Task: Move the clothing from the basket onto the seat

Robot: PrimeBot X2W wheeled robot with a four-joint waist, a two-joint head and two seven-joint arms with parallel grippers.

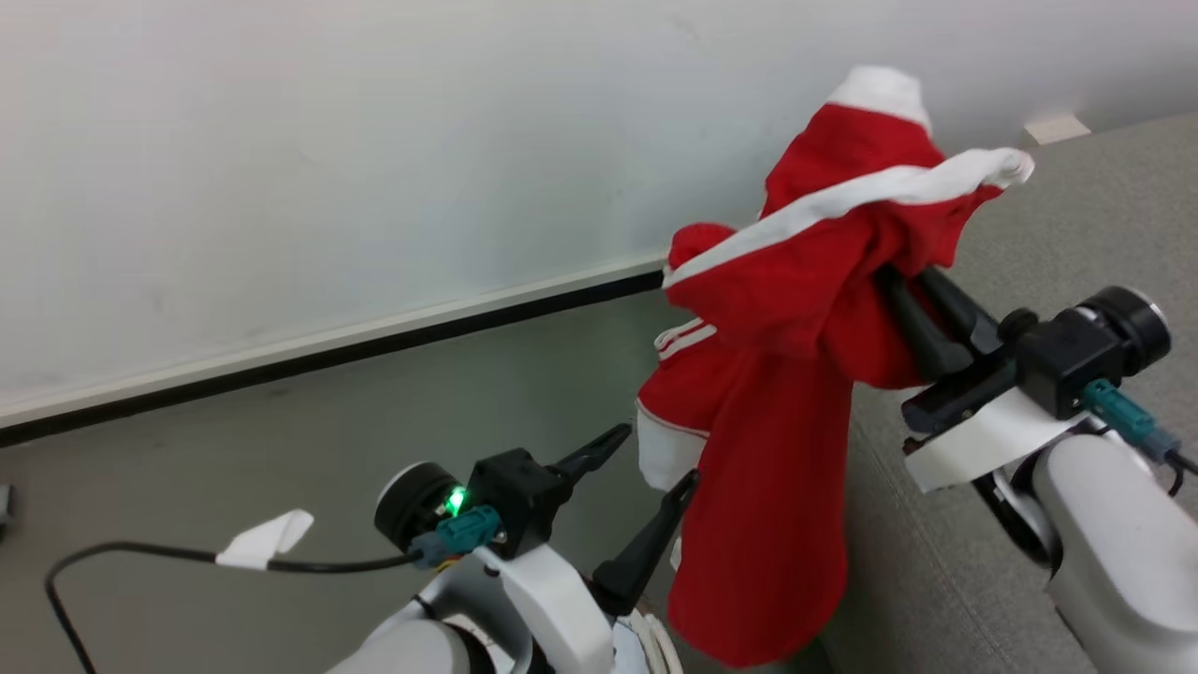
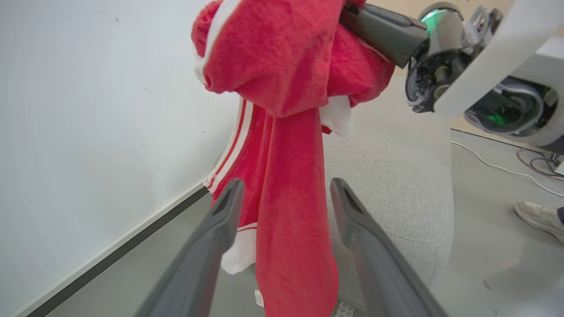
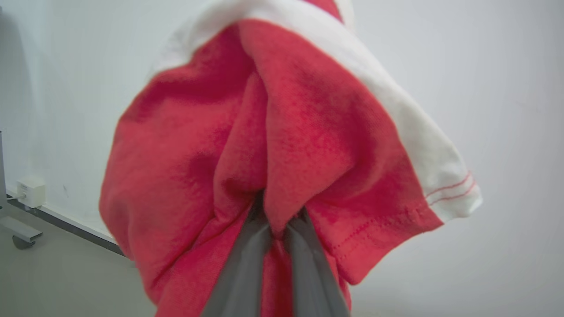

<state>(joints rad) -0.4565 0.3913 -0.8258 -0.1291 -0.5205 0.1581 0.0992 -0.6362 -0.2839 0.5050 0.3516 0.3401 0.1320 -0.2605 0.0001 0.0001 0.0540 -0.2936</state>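
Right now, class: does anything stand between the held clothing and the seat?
Nothing visible does. The clothing hangs from the right end effector just beside the seat; the left end effector is on its other side.

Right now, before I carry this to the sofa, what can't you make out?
Right jaws' tips: buried in the bright red soft garment, right wrist view.
Small white label, left wrist view: too small to read.
Light grey fabric sofa: cut by head view's right edge.
Person's pale shoe: the rest is cut off by left wrist view's right edge.
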